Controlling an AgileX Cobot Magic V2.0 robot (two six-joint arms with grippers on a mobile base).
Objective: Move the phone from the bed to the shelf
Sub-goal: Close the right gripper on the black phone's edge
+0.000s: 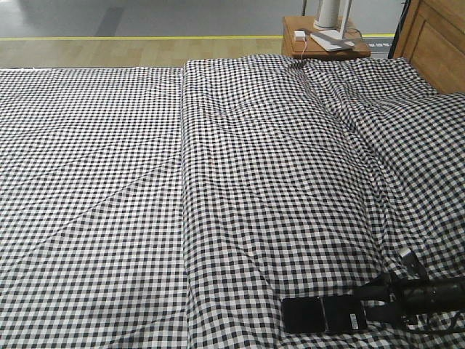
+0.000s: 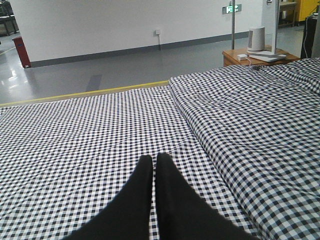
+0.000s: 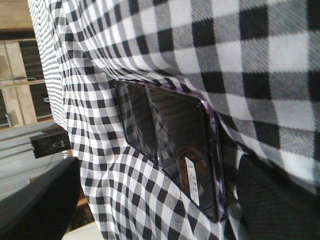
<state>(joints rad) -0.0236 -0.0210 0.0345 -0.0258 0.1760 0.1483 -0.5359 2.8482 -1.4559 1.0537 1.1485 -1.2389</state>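
— Where does the phone lie?

— The phone (image 1: 323,315) lies flat, face up, on the bed (image 1: 109,182). It rests on the gingham cloth at the near right corner of the front view.

— And the right pincer?

— The right pincer (image 1: 372,308) reaches in from the right, low over the cloth, at the phone's right end. In the right wrist view its two dark fingers (image 3: 272,200) stand wide apart. The phone lies between them, close to one finger and well apart from the other. The near finger does not touch the phone's edge: a strip of cloth shows between them.

— What shows on the phone itself?

— There is a crease across the glossy black face, a thin lighter rim, and a small white sticker (image 3: 190,169) near one end.

— The left pincer?

— The left pincer (image 2: 152,161) hangs over the flatter left part of the bed. Its fingers are pressed together with nothing between them.

— Does anything carry other things?

— The small brown bench (image 1: 290,27) stands beyond the bed's far edge, beside the wooden headboard (image 1: 436,40). On it stand a white cylinder (image 2: 256,39), a flat white base (image 1: 334,40) and a small white block (image 1: 299,35) with a cord.
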